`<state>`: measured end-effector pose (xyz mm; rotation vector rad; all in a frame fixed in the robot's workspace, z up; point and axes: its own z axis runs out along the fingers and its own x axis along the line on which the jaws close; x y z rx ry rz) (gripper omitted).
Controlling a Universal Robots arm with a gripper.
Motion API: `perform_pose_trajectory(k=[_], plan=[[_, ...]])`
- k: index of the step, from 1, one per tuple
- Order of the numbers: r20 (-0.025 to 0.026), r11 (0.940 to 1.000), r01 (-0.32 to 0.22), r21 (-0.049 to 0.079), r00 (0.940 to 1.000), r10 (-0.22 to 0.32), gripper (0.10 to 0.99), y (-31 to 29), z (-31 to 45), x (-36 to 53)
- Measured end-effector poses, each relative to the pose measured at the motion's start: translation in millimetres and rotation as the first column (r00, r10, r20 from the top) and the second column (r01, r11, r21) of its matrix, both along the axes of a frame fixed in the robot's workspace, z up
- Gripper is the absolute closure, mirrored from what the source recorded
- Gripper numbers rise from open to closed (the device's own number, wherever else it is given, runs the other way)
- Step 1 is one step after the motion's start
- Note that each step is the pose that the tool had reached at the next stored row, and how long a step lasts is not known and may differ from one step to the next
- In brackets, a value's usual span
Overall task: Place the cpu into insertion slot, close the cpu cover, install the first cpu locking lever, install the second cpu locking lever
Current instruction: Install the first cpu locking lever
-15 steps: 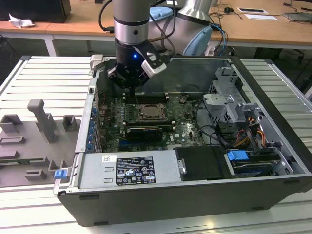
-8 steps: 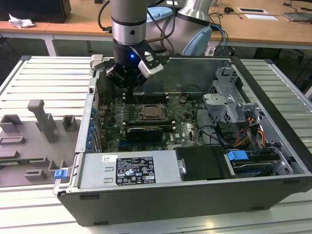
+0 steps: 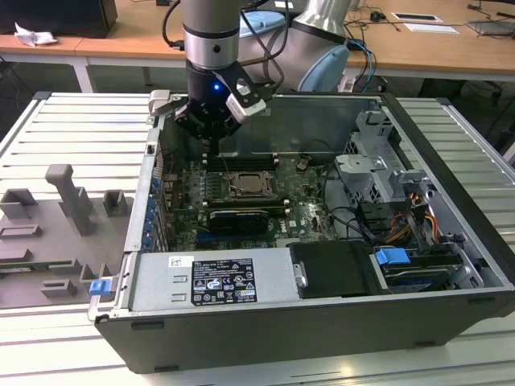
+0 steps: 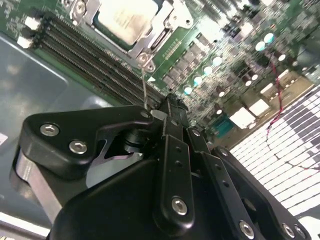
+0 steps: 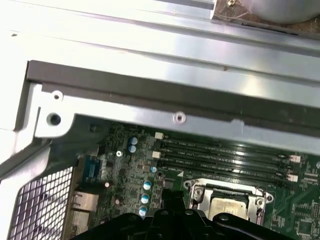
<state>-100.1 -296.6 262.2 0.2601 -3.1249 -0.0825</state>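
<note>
The cpu (image 4: pixel 127 20) lies in the insertion slot (image 3: pixel 249 185) on the green board, its pale metal face up (image 5: pixel 227 204). The silver cpu cover (image 4: pixel 162 22) lies flat around it. My gripper (image 3: pixel 212 147) hangs over the board just beyond the slot, towards the exterior view's left. In the second wrist view its black fingers (image 4: pixel 172 130) meet at the tip, shut. A thin metal locking lever (image 4: pixel 145 85) rises from a corner of the socket frame to the fingertips and appears pinched there.
Long black memory slots (image 5: pixel 225 155) run beside the socket. A graphics card (image 3: pixel 237 219) sits in front of it, a power supply (image 3: pixel 213 280) along the case front, and a drive cage (image 3: pixel 378 169) with cables at the exterior view's right. Grey fixtures (image 3: pixel 72 201) stand outside the case.
</note>
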Motion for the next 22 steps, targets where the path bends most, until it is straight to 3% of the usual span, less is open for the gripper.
perform_pose_trajectory(k=[22], plan=[[0.0000,0.9998,0.020,0.000,0.9998,-0.020,0.980,0.9,-0.3,22.5]])
